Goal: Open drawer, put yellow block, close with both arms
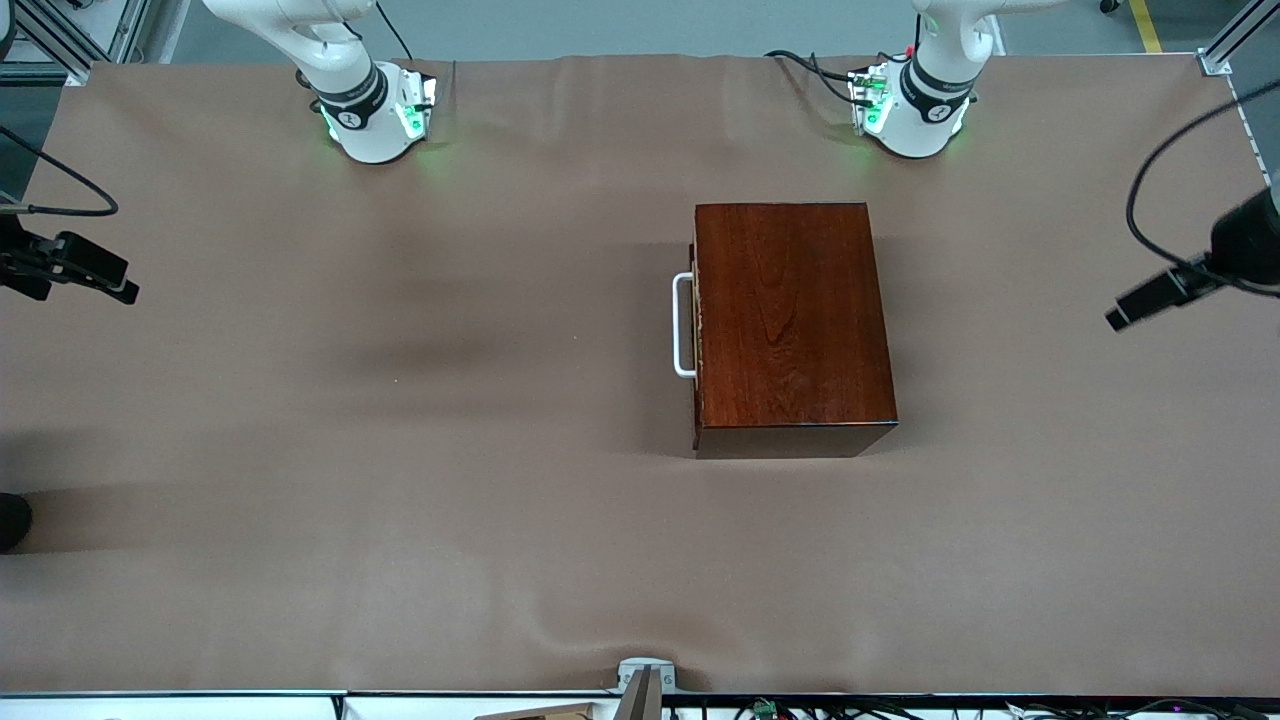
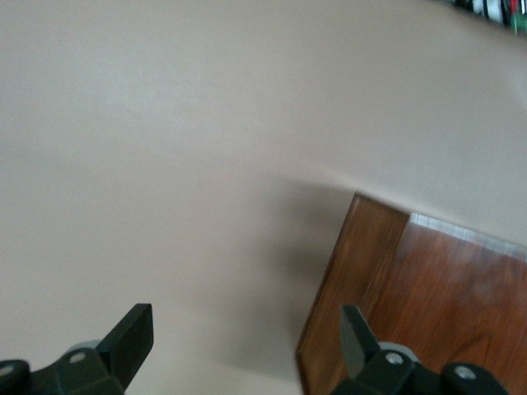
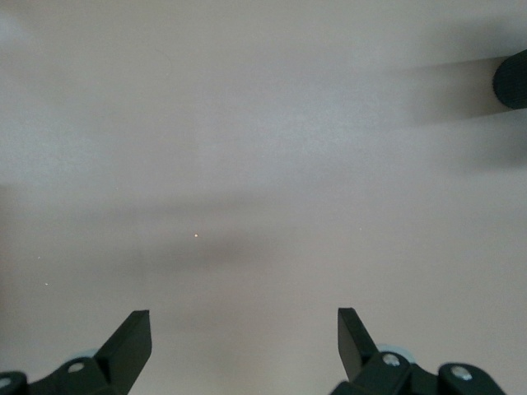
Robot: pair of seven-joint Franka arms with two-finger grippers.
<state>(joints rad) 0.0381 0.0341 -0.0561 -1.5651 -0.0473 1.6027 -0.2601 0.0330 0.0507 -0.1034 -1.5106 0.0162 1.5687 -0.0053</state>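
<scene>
The mahogany box (image 1: 790, 320) stands on the table toward the left arm's end. Its drawer is shut, and the white bar handle (image 1: 683, 325) faces the right arm's end. The yellow block is out of view. Both grippers are up at the sides of the front view; the arm bases (image 1: 375, 110) (image 1: 910, 105) show there too. My left gripper (image 2: 247, 317) is open and empty, over the tablecloth at a corner of the box (image 2: 428, 304). My right gripper (image 3: 244, 321) is open and empty over bare tablecloth.
My black grippers reach in at both ends of the table (image 1: 75, 265) (image 1: 1200, 270). A dark round object (image 1: 12, 520) sits at the table edge at the right arm's end; it also shows in the right wrist view (image 3: 512, 78).
</scene>
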